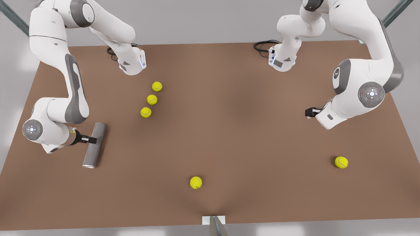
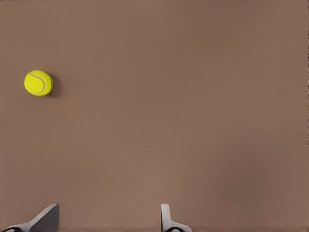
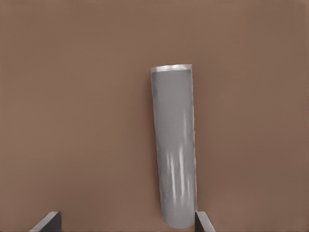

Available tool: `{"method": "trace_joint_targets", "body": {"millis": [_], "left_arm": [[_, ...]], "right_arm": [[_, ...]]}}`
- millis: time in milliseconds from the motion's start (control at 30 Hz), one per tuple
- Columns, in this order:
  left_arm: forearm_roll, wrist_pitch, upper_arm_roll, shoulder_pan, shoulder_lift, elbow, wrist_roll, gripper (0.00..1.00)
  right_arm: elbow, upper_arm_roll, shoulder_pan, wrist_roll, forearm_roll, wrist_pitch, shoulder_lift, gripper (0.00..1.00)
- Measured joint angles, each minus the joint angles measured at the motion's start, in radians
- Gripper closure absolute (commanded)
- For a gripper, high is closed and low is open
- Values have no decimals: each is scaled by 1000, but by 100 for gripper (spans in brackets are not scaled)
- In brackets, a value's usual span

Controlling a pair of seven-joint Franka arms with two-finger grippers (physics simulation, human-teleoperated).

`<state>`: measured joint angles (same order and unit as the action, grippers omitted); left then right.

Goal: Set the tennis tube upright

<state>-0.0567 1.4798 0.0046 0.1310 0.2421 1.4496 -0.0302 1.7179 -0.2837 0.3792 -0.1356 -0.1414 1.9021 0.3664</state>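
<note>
Right hand (image 1: 93, 140) low at the front view's left, fingers spread; left hand (image 1: 308, 113) opposite, fingers spread.

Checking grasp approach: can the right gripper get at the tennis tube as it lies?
Probably yes. The right gripper, open, is already beside the lying tennis tube, with bare table around; nothing blocks it.

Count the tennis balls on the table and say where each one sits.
5. Three tennis balls lie in a line at the front view's upper left, one at the near middle, one on the front view's right. None appears hidden.
</note>
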Motion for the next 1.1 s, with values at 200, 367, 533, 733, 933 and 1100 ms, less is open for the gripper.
{"method": "trace_joint_targets", "body": {"millis": [200,367,533,733,933,1100], "left_arm": [[1,9,0,-4,21,0,0,0],[3,13,0,-4,28,0,1,0],[3,13,-2,-6,34,0,1,0],[4,11,-2,-5,38,2,1,0],[4,13,-2,-5,42,2,1,0],[4,13,-2,-5,43,2,1,0]], "right_arm": [[2,0,54,93,5,111,46,0],[-69,0,52,111,2,181,172,0],[-130,5,55,169,-9,204,244,0],[120,-18,103,174,0,190,66,0],[225,-18,118,161,0,228,26,0],[230,-17,119,154,2,303,34,0]]}}
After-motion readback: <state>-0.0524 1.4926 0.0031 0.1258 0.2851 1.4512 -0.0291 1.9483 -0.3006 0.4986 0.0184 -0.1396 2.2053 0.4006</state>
